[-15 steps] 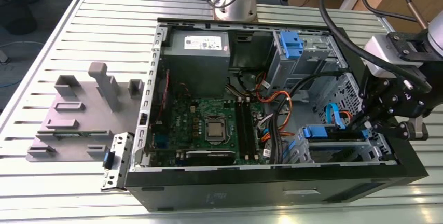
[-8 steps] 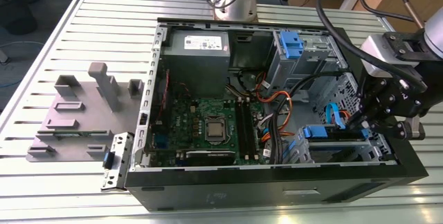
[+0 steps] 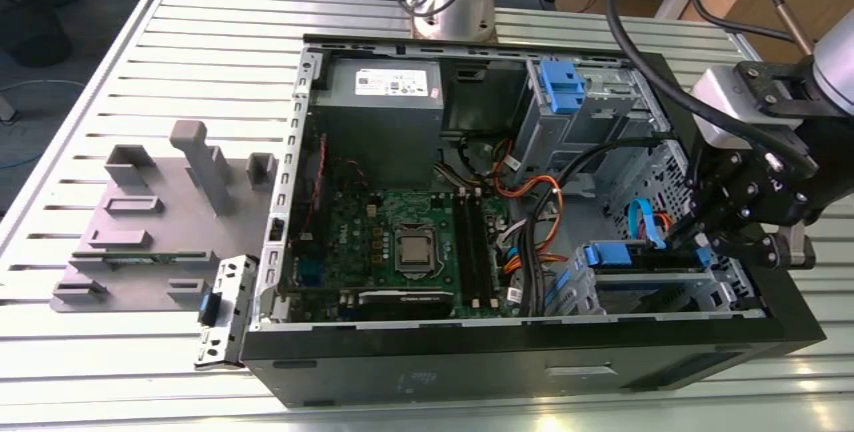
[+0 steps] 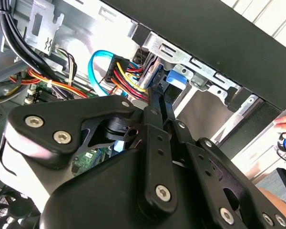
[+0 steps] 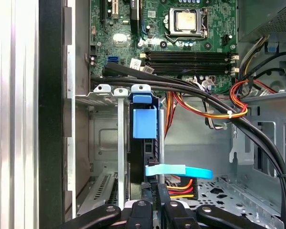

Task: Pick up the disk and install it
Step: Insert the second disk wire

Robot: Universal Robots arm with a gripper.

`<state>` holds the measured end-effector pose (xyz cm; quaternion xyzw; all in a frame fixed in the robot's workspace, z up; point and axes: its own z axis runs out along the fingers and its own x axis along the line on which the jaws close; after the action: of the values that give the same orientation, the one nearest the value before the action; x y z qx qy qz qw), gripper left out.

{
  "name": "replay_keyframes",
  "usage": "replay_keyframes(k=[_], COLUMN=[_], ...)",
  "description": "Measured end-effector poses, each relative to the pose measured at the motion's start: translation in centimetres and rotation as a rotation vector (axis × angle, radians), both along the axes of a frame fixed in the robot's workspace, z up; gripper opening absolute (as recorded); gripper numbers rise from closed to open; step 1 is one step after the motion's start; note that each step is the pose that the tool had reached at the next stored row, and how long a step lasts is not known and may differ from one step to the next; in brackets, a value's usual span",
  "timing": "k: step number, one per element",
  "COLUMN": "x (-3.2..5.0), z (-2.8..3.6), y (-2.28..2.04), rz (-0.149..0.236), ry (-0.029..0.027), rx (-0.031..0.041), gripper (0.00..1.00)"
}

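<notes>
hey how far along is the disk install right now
Mostly done, it seems: the disk already stands edge-on in the drive cage inside the computer case, blue tab outward. In hand: the claw is right at the disk's end. Whether it is fully seated can't be judged.

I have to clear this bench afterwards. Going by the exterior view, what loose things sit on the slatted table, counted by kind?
Open black computer tower case: 1
Grey moulded fixture plate with upright blocks: 1
Loose silver metal bracket with a small blue clip: 1
Total: 3
</notes>
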<state>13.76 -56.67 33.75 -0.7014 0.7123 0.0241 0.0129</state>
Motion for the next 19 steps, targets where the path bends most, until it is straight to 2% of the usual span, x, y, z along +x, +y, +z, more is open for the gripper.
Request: replay_keyframes(k=[19], x=[-0.08], z=[-0.42], y=[0.01], rz=[0.000], ry=[-0.0001], rx=[-0.0008], gripper=[0.16])
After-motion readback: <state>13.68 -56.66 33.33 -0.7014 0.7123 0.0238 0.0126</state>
